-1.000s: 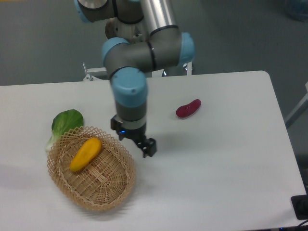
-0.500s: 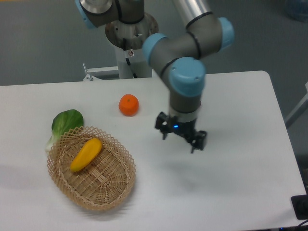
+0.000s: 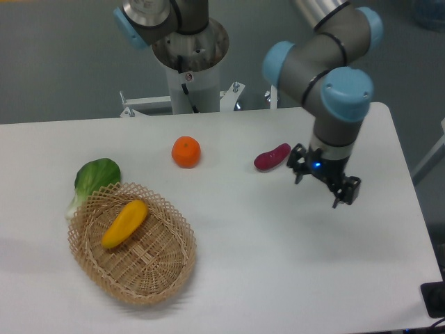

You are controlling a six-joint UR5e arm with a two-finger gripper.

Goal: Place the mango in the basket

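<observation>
Grey flooring is showing behind a white bench that is carrying everything in view. At left, the mango is lying inside the basket, on its woven floor toward the upper-left side, so I am judging the placing step complete. I am holding my gripper over the right part of the bench, well apart from the basket, with its fingers apart and nothing between them. Just beside it, to the left, a dark purple-red vegetable is resting on the bench; an orange and a leafy green are sitting nearer the basket, the green touching its rim. No further grasp appears necessary; the next move is calling only for parking clear of these items.
</observation>
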